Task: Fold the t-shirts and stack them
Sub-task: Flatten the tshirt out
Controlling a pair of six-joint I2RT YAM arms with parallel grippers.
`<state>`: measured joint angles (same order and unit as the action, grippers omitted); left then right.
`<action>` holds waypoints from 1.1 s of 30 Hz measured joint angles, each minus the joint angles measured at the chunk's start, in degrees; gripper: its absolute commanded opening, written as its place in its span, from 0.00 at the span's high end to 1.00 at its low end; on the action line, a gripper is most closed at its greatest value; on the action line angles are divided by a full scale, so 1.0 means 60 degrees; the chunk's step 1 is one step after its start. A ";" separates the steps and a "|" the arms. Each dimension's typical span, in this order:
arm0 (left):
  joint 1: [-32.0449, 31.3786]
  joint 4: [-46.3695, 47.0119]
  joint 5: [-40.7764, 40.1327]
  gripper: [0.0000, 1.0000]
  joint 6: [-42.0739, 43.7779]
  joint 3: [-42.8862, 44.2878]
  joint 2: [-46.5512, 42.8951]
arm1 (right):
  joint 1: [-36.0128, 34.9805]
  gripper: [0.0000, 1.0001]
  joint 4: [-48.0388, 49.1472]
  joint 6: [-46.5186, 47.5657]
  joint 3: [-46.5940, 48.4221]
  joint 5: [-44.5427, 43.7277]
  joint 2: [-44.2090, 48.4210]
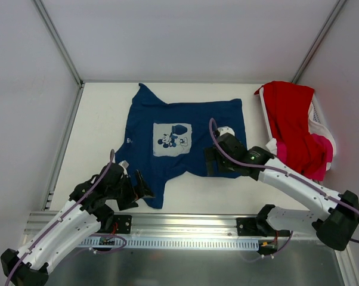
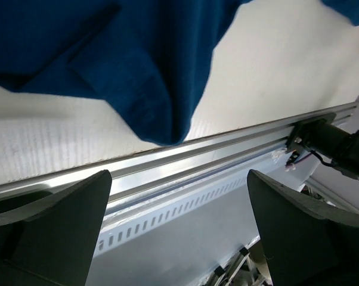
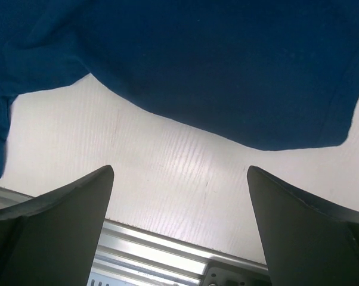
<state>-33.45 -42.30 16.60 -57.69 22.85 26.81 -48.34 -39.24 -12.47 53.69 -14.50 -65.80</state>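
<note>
Navy t-shirt (image 1: 179, 137) lies spread, print up, mid table (image 1: 102, 149), rumpled, not folded. Pale mouse print (image 1: 172, 139) sits near its centre. One pointed corner of it reaches toward 6 o'clock, close to the aluminium rail (image 1: 185, 226).

Left gripper (image 1: 142, 186) is at 7 o'clock of the navy tee, just beside that corner, with its jaws wide apart and nothing between them. Left wrist view: left gripper (image 2: 179, 196) is over the rail, and the navy cloth edge lies at 12 o'clock from the fingers (image 2: 60, 226), clear of them.

Right gripper (image 1: 210, 162) is at 4 o'clock of the print, over the tee's near hem. Its jaws are apart and hold nothing. Right wrist view: right gripper (image 3: 179, 190) is over bare table with the hem at 12 o'clock. It probably isn't touching the cloth, but the top view is too coarse to confirm.

Red t-shirt (image 1: 293, 128) is heaped in the white basket (image 1: 320, 122) at 3 o'clock of the navy tee. Pink t-shirt (image 1: 322, 152) is bunched under it at the basket's near end.
</note>
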 measured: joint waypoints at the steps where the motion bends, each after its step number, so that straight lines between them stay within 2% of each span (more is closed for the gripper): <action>1: -0.0022 -0.0080 0.0026 0.01 0.0000 -0.0098 0.0011 | -0.0044 0.00 -0.0091 -0.0022 -0.0025 -0.0098 0.0175; 5: -0.0055 -0.0171 -0.0164 0.01 -0.0033 -0.0138 -0.0047 | -0.0069 0.00 -0.0044 -0.0073 -0.0390 -0.0652 0.0579; 9: -0.0058 -0.0186 -0.0790 0.01 -0.0025 -0.0011 -0.0095 | 0.0047 0.01 0.0725 0.0051 -0.0962 -0.0984 0.0160; 11: -0.0058 -0.0182 -0.1151 0.01 0.0040 0.0226 -0.0022 | 0.0390 0.10 0.1439 0.0193 -0.1213 -0.0641 -0.0273; 12: -0.0058 -0.0168 -0.1341 0.01 0.0073 0.0386 0.0058 | 0.0834 0.27 0.1872 0.0262 -0.1348 -0.0160 -0.0594; 14: -0.0058 -0.0044 -0.1647 0.01 0.0186 0.0648 0.0233 | 0.1727 0.55 0.2568 0.0331 -0.1483 0.0539 -0.1151; 15: -0.0058 0.0015 -0.1785 0.01 0.0233 0.0736 0.0299 | 0.2310 0.78 0.2962 0.0357 -0.1523 0.0958 -0.1526; 18: -0.0058 0.0109 -0.2007 0.01 0.0306 0.0783 0.0361 | 0.3300 0.97 0.3559 0.0248 -0.1523 0.1588 -0.2288; 26: -0.0058 0.0175 -0.2379 0.01 0.0364 0.0729 0.0237 | 0.3920 0.99 0.3727 0.0025 -0.1563 0.2175 -0.2663; 33: -0.0058 0.0208 -0.2452 0.01 0.0565 0.0769 0.0616 | 0.4142 1.00 0.3031 -0.0390 -0.2492 0.1752 -0.1362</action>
<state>-33.80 -41.06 1.89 -54.30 27.46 30.50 -23.49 -21.06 -14.81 38.74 -3.99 -73.97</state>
